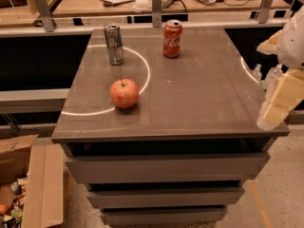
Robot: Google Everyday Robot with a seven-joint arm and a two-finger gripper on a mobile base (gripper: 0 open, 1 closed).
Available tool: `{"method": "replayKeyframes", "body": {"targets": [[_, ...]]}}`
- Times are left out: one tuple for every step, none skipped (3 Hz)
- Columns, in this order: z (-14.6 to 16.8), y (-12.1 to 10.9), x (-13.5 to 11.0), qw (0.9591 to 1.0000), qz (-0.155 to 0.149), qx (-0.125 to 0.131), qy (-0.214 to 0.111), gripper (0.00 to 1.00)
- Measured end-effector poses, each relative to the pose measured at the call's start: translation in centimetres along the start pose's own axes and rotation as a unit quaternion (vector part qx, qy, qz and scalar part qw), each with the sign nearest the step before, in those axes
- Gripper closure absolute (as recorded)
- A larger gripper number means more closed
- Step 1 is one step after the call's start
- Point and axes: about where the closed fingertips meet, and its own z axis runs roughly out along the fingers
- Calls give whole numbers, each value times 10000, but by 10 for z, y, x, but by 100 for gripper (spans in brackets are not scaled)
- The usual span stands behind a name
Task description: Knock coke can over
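Not yet done: coke can [172, 38] upright on the tabletop [204, 94], behind and right of the apple [124, 93], untouched. Left to do: reach in and tip it. Far right of the apple, seemingly off the tabletop's edge, the gripper [274, 109], well apart from the can; fully open.

grey drawer cabinet [166, 167] | speckled floor [280, 205] | desks [85, 4] behind | cardboard box [45, 189] left

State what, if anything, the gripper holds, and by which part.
Nothing that shows. The gripper is at the right edge of the table, apart from the coke can, the silver can and the apple.
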Motion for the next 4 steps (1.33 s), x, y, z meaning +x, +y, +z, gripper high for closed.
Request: {"method": "replayKeyframes", "body": {"targets": [[16,-21,3,9979,336,144,-534,0],[44,-67,5,9822,1061,459,-1478,0],[61,-104,3,9648,1431,721,-2087,0],[83,-146,-5,9429,1821,876,-2647,0]]}}
